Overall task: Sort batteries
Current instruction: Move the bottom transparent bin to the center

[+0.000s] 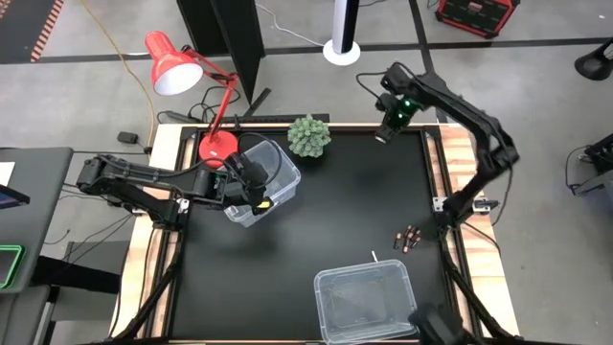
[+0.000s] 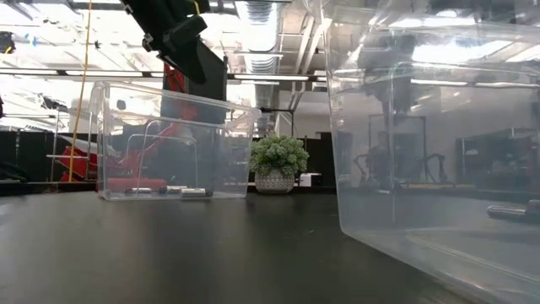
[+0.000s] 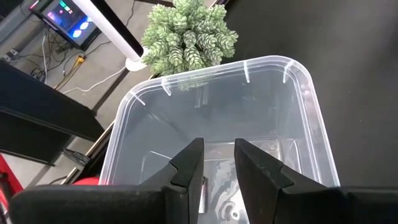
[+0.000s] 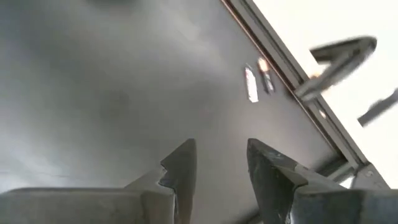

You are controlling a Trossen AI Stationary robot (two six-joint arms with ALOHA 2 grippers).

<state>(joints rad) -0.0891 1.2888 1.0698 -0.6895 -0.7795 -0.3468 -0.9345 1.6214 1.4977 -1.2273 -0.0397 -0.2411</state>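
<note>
Several batteries lie loose on the black mat near the table's right edge: a dark cluster [image 1: 410, 237] and one pale battery [image 1: 374, 256]. Two show in the right wrist view [image 4: 251, 83]. More batteries [image 2: 177, 191] lie on the floor of a clear bin [image 1: 271, 172] at the far left. My left gripper [image 3: 219, 163] hangs open above this bin's inside, with nothing between its fingers. My right gripper [image 1: 386, 134] is open and empty, high over the mat's far edge, pointing down.
A second clear bin [image 1: 364, 302] stands at the near edge and fills the right of the low view. A small potted plant [image 1: 309, 136] sits at the far edge, and a red desk lamp [image 1: 177, 65] at the far left corner. Bare mat lies between the bins.
</note>
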